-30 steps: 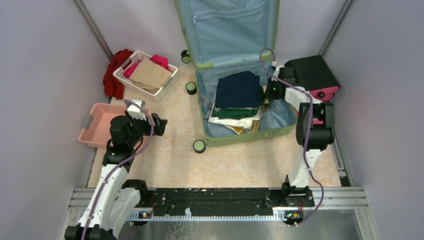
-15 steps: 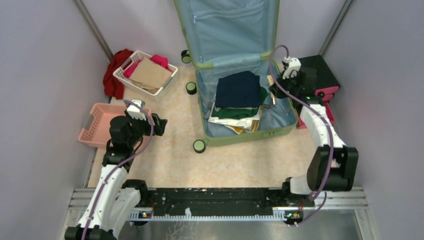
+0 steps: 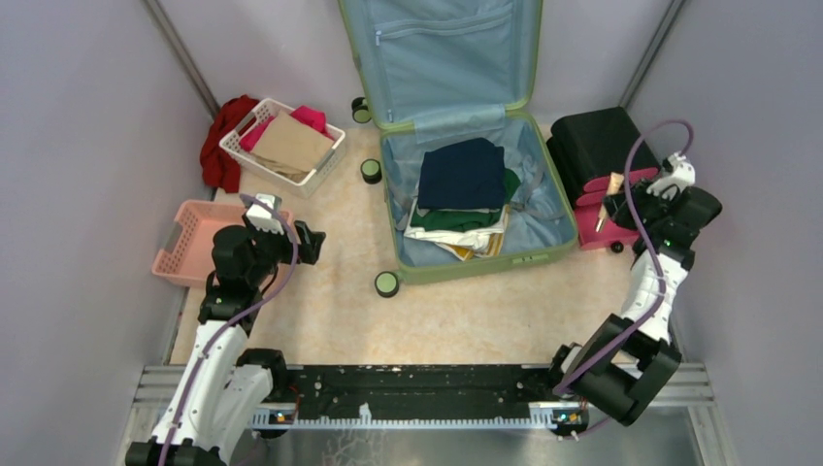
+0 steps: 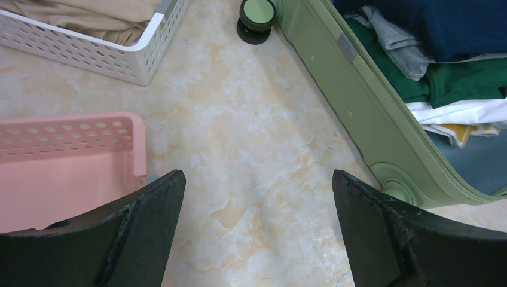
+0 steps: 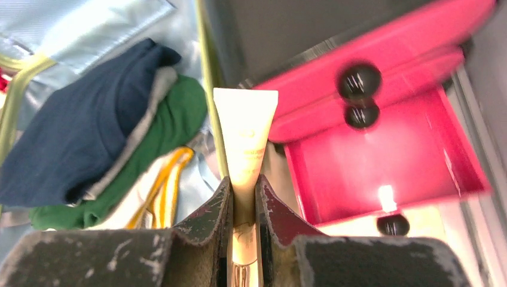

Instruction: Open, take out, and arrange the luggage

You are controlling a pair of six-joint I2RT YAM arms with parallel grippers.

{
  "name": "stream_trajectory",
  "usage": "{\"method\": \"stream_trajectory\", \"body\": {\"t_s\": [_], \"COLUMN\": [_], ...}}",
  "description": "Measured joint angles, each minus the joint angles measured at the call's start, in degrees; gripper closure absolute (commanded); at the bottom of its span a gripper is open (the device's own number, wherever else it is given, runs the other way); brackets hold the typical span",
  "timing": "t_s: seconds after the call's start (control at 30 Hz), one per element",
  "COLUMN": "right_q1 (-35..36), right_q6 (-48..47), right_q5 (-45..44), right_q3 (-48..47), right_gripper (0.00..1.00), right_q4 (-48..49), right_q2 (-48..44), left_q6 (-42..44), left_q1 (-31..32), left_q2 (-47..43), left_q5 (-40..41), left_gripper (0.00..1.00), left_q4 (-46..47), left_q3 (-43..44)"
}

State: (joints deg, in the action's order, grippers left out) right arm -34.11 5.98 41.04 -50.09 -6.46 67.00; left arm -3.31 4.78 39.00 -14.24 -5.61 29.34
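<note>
A pale marbled tabletop [image 3: 320,311] sits between plain grey-lilac walls. The luggage [image 3: 476,263], a sage-green hard-shell suitcase, lies open at far centre. Its base is flat on the surface and holds folded clothes, a navy garment [image 3: 466,173] on top. Its blue-lined lid [image 3: 437,49] stands up against the far wall.

The casters [image 3: 386,283] line the left side, so the wheeled end points left. The long axis probably runs left to right, though from above the base looks nearly square. The hinge is on the far edge, and the open interior faces up.

The right gripper [image 5: 243,194] is clamped on the narrow end of a cream tube [image 5: 245,131], right of the suitcase and above the black-and-pink stacked cases [image 3: 602,146]. The left gripper [image 4: 258,179] is wide open and holds nothing. It hangs over bare surface between the pink basket [image 4: 72,128] and the suitcase's left wall, with the white basket [image 4: 89,48] further off.

The main risk is the thin pinch on the tube — its wide end juts well past the fingers, so it could pivot or slip. It could then drop into the pink tray [image 5: 382,155] or back among the clothes. The right arm also reaches close to the right wall, so a swing there might strike it.
</note>
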Motion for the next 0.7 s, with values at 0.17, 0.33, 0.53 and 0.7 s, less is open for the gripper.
{"method": "stream_trajectory", "body": {"t_s": [0.17,0.33,0.53,0.7], "right_q1": [-4.11,-4.39,-4.44,-4.44], "right_q6": [4.81,11.85,19.54,25.49], "right_q5": [-4.85,-13.68,-21.44,-26.47], "right_q3": [8.31,13.03,13.33,13.33], "right_gripper": [0.96,0.95,0.94,0.94], "right_q4": [1.11,4.24,7.72,9.97], "right_q2": [-4.02,-6.82,-1.88,4.39], "left_q6": [0.0,-0.02,-0.04,-0.04], "left_q1": [0.0,0.0,0.0,0.0], "left_q2": [-0.02,0.0,0.09,0.68], "left_q5": [-0.48,-0.85,-0.85,-0.85], "left_gripper": [0.01,0.01,0.01,0.01], "left_q4": [0.02,0.02,0.04,0.02], "left_q3": [0.0,0.0,0.0,0.0]}}
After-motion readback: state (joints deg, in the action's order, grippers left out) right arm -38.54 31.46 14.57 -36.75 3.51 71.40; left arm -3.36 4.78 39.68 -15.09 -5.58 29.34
